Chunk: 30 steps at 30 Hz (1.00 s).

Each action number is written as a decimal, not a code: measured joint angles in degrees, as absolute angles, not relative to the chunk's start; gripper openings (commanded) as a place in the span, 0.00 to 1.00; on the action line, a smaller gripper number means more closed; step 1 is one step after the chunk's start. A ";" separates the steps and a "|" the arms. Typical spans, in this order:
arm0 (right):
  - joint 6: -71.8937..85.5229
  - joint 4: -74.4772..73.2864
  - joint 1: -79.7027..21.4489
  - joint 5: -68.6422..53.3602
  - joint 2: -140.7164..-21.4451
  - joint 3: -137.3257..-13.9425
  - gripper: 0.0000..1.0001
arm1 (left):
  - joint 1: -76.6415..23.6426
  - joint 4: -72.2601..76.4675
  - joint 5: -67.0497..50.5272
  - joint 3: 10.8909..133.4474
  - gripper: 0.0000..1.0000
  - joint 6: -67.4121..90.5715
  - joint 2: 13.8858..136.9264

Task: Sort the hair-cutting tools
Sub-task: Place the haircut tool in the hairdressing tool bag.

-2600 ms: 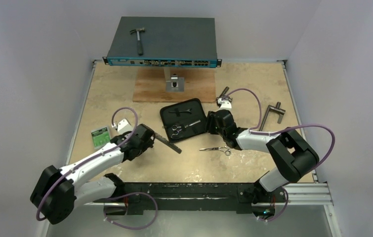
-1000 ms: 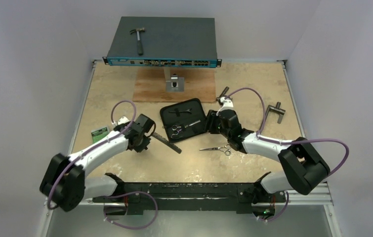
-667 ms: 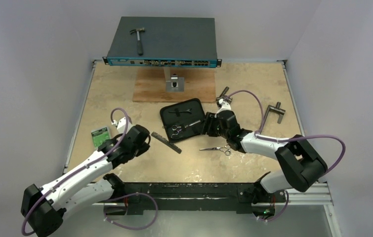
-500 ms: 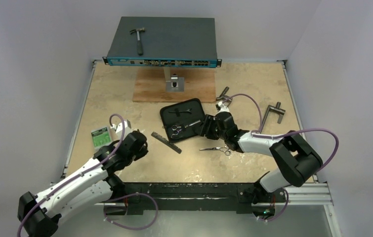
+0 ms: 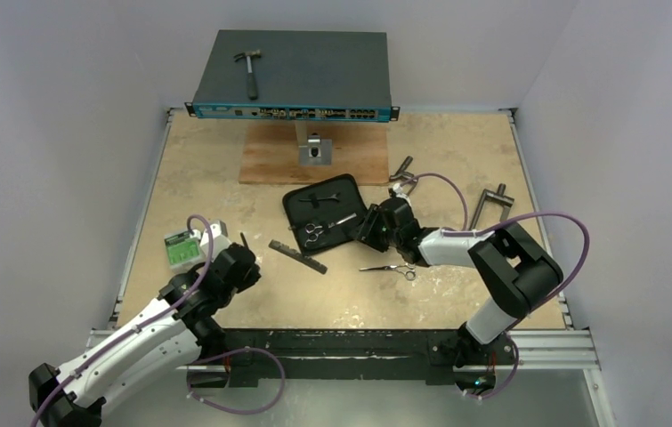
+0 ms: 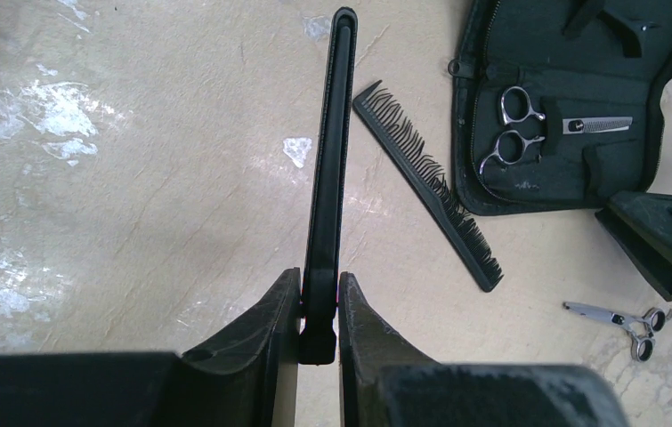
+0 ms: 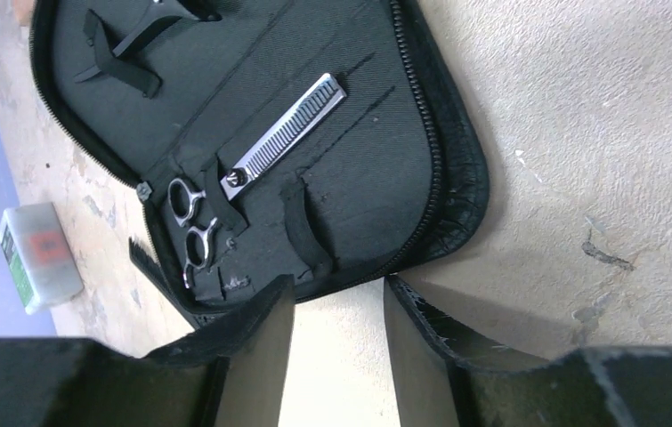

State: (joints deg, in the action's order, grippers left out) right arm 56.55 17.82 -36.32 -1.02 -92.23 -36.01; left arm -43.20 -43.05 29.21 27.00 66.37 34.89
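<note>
My left gripper (image 6: 319, 280) is shut on the near end of a thin black hair clip (image 6: 332, 160), which points away from it above the table; in the top view this gripper (image 5: 241, 253) is at the near left. A black comb (image 5: 297, 256) (image 6: 430, 187) lies between the clip and an open black case (image 5: 350, 200) (image 7: 359, 196). One pair of silver scissors (image 5: 319, 229) (image 7: 252, 169) is strapped in the case. Another pair (image 5: 390, 269) (image 6: 621, 316) lies loose on the table. My right gripper (image 5: 369, 229) (image 7: 339, 298) is open at the case's right edge, with bare table between its fingers.
A hammer (image 5: 247, 71) lies on a network switch (image 5: 314, 71) at the back, with a wooden board (image 5: 270, 165) in front of it. Grey T-handled tools (image 5: 490, 203) (image 5: 403, 169) lie right of the case. A green box (image 5: 181, 247) (image 7: 38, 258) sits at the left.
My left arm has lifted a little with the clip in its grip. My right gripper has pressed against the case's edge, and the case has shifted slightly left.
</note>
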 measured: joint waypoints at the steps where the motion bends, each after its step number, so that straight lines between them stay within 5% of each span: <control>1: 56.55 17.58 -36.32 -0.95 -92.71 -36.53 0.35 | -43.20 -43.05 29.21 26.89 0.00 66.37 34.92; 10: 52.88 14.20 -33.65 0.71 -93.27 -37.32 0.00 | -43.20 -40.95 28.29 26.74 0.00 64.27 36.12; 22: 40.53 -0.56 -31.07 5.10 -86.17 -38.20 0.00 | -43.20 -29.78 16.23 25.74 0.00 49.80 37.30; 30: 32.69 -10.76 -31.07 9.96 -80.88 -39.64 0.00 | -43.77 -25.85 0.64 30.83 0.00 35.66 52.31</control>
State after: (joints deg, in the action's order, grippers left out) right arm 32.69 -10.76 -31.07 9.96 -80.88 -39.64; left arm -43.77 -25.85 0.64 30.83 35.66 52.31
